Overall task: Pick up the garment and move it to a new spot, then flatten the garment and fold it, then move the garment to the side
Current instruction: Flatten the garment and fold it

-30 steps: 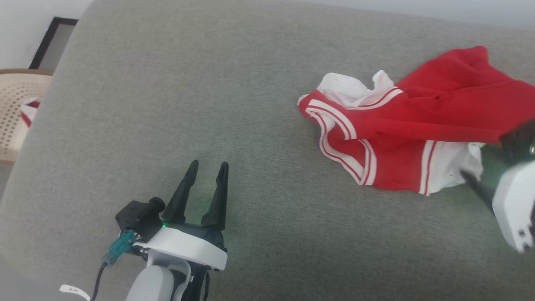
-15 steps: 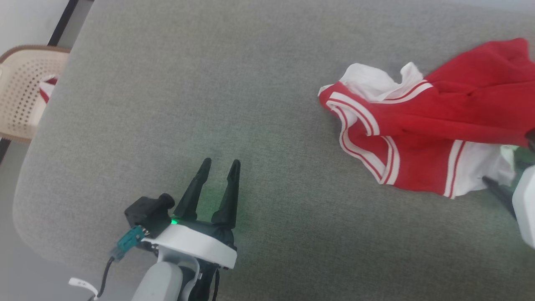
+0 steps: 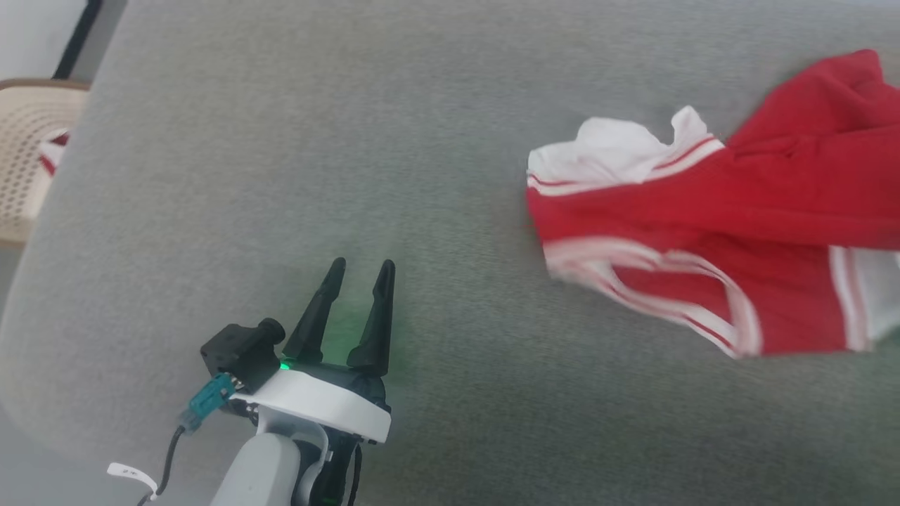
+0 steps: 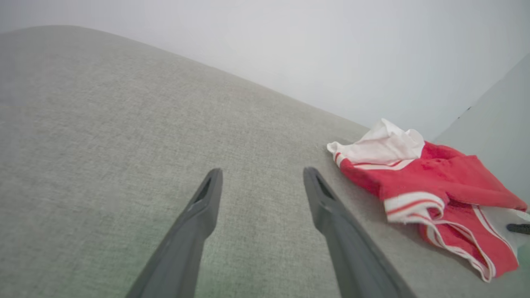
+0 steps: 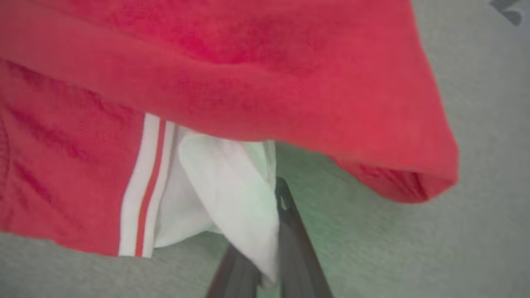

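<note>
The garment [image 3: 703, 232] is a crumpled red jersey with white panels and striped trim, lying on the right of a grey fabric surface [image 3: 281, 140]; its near hem is blurred. It also appears in the left wrist view, garment [image 4: 434, 178], to the right of my fingers. My left gripper [image 3: 363, 263] hovers open and empty over bare fabric well left of the garment, its fingers spread in its own view, left gripper [image 4: 263, 171]. In the right wrist view my right gripper [image 5: 271, 207] is shut on a white panel [image 5: 232, 186] of the garment [image 5: 248, 62], which hangs above it.
A cream perforated basket [image 3: 21, 161] with a red-and-white cloth [image 3: 49, 151] in it stands beyond the surface's rounded left edge. A pale wall [image 4: 331, 49] rises behind the surface. Wide bare fabric lies between my left gripper and the garment.
The garment's near hem has shifted and stretched, now blurred with motion. My right gripper has passed out of the head view's right edge. The head view itself has shifted slightly.
</note>
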Tool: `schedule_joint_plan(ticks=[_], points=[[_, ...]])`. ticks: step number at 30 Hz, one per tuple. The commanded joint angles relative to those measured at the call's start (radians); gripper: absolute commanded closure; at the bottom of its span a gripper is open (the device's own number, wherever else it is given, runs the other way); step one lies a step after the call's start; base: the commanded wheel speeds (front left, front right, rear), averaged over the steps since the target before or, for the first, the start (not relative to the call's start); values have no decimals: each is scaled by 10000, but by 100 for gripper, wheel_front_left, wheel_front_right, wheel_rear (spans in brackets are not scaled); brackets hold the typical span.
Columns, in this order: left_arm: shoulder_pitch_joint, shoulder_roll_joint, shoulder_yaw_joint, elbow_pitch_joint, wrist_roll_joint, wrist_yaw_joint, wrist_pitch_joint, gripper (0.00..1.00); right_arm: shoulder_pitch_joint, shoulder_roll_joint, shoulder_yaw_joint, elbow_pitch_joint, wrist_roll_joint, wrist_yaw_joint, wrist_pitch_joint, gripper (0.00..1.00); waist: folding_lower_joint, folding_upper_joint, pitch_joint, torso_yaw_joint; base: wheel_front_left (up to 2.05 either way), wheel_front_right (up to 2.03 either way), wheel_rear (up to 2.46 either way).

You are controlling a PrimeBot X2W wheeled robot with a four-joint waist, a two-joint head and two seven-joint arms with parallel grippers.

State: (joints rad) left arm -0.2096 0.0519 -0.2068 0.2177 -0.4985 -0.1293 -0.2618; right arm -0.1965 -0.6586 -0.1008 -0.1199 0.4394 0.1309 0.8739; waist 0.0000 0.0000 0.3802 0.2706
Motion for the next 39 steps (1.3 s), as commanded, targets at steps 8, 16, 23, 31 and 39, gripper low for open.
schedule_joint_plan(ticks=[8,16,23,31,39], points=[[-348,-8,18,-146,409,-21,-45,0,1459,113,-3190,-82,-364,-3,-421,100,0,0,29,-825,0,0,0],[-1052,365,-1045,-135,611,-20,-46,0,1611,1090,-3551,510,-425,-1,-1119,100,0,0,24,-1295,0,0,0],[-3405,2108,-4324,-47,320,-20,412,0,1025,1734,-3012,955,-646,-1,-1933,0,0,0,28,-1781,0,0,0],[-7550,3814,-8932,-506,-2596,-20,2960,0,201,2327,-2686,1581,-930,-1,-3862,0,0,0,139,-2712,0,0,0],[-9837,3726,-10694,-437,-5567,-20,5255,0,-419,3214,-3022,1842,-871,-1,-5895,0,0,0,354,-3889,0,0,0]])
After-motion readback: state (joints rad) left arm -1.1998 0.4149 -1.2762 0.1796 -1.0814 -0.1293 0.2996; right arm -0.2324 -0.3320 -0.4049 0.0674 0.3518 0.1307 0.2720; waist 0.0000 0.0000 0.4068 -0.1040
